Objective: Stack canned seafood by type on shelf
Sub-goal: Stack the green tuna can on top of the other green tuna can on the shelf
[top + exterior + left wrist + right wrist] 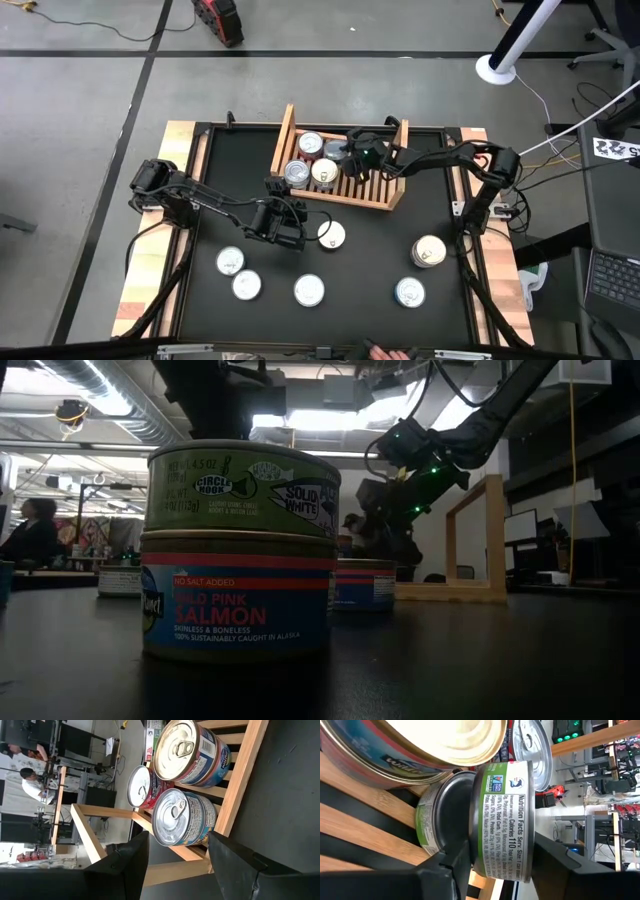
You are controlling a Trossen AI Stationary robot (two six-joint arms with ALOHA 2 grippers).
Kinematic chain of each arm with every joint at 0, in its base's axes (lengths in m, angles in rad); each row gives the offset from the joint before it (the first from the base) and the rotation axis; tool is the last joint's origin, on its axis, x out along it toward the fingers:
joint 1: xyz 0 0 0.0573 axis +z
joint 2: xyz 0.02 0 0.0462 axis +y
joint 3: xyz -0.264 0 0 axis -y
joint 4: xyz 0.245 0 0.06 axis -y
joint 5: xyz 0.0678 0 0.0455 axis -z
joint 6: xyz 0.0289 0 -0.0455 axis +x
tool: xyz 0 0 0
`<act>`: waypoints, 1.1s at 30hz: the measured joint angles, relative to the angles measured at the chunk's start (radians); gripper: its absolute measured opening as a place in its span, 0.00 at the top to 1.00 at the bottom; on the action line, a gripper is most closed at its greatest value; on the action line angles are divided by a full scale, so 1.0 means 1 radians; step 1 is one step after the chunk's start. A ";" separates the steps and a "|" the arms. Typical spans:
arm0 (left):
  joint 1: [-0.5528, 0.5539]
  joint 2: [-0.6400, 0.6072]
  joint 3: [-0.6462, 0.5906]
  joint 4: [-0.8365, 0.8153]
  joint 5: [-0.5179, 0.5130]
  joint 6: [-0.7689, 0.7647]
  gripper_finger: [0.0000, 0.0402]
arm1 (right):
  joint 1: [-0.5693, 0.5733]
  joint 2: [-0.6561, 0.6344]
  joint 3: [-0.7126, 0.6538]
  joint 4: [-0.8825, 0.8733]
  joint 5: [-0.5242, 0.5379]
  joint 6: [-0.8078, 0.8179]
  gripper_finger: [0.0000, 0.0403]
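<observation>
Over the shelf (385, 196), your right gripper (497, 865) is clasping a green-labelled tin (505, 820), hiding the one beneath; left gripper (177, 852) is hanging open.

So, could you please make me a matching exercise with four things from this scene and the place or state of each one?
Things:
1. green tin
2. salmon tin
3. left claw
4. shelf

Place or state:
a. lies under the top tin
b. made of light wood, holds several tins
c. between the fingers of the right claw
d. open and empty, facing the shelf

Pairs: 1-c, 2-a, 3-d, 4-b
</observation>
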 joint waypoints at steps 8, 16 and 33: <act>0.000 0.000 0.000 0.000 0.000 0.000 0.50 | 0.000 0.000 0.000 -0.004 -0.001 0.000 0.48; 0.000 0.000 0.000 0.001 0.000 0.000 0.50 | 0.000 0.000 0.000 -0.004 -0.004 0.012 0.44; -0.001 0.001 0.000 0.027 0.000 0.003 0.50 | 0.000 0.001 0.000 -0.061 -0.077 0.014 0.44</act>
